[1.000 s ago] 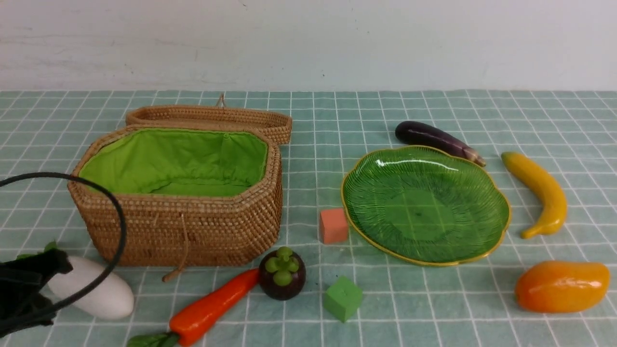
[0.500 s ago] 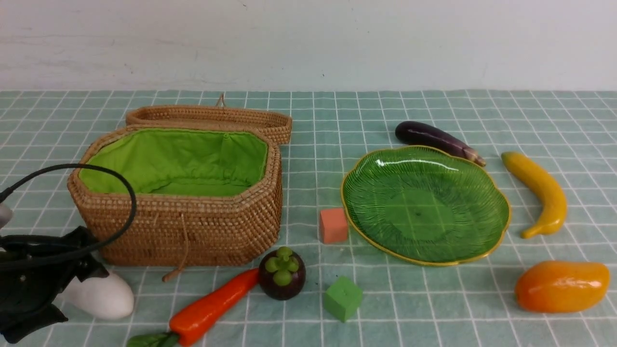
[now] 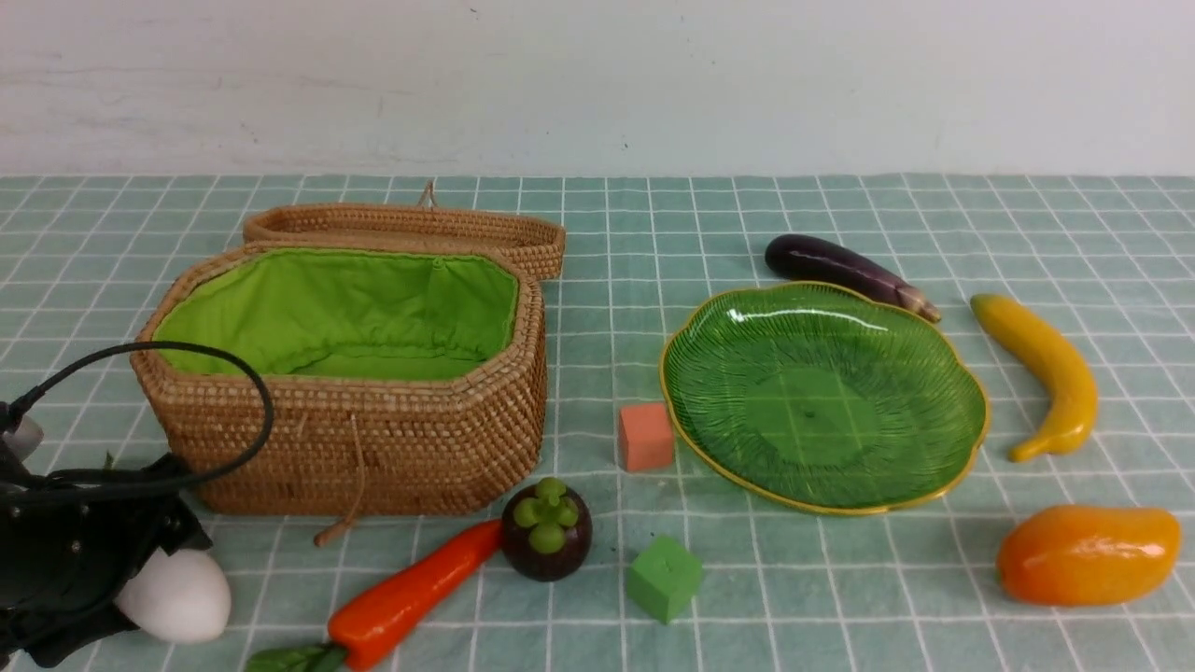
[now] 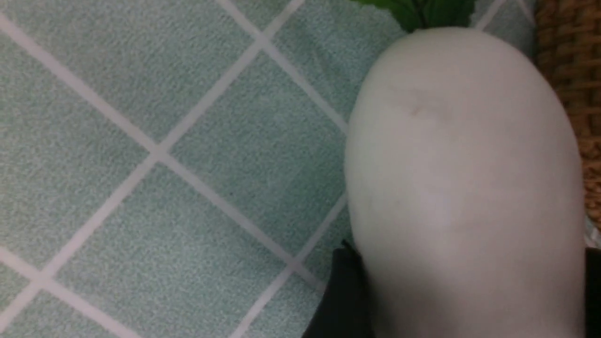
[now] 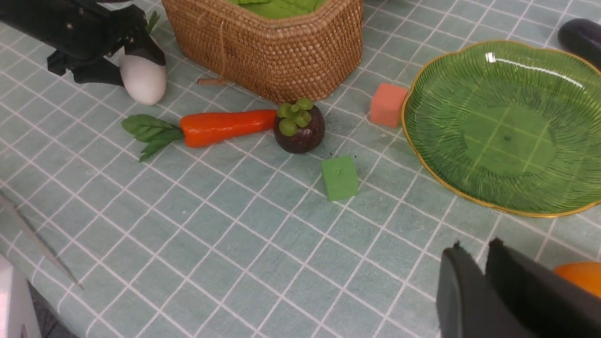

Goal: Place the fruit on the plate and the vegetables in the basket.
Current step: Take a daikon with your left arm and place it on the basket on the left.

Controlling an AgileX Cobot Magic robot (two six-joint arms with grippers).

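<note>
Front view: basket [image 3: 355, 439] stands open, lid [image 3: 411, 229] folded behind. Radish [image 3: 177, 597] sits off its near-left corner, mostly hidden under the left arm [image 3: 56, 560]. Carrot [image 3: 411, 588] and mangosteen [image 3: 547, 530] lie in front of the basket. Plate [image 3: 822, 397], eggplant [image 3: 845, 264], banana [image 3: 1046, 369] and mango [image 3: 1088, 555] are to its right.
Left wrist view: left jaws spread wide, a black finger [image 4: 345, 300] at each radish flank. Whether they grip cannot be told. Radish leaves cut off.
Right wrist view: right jaws nearly together, empty. Mango only a sliver.
</note>
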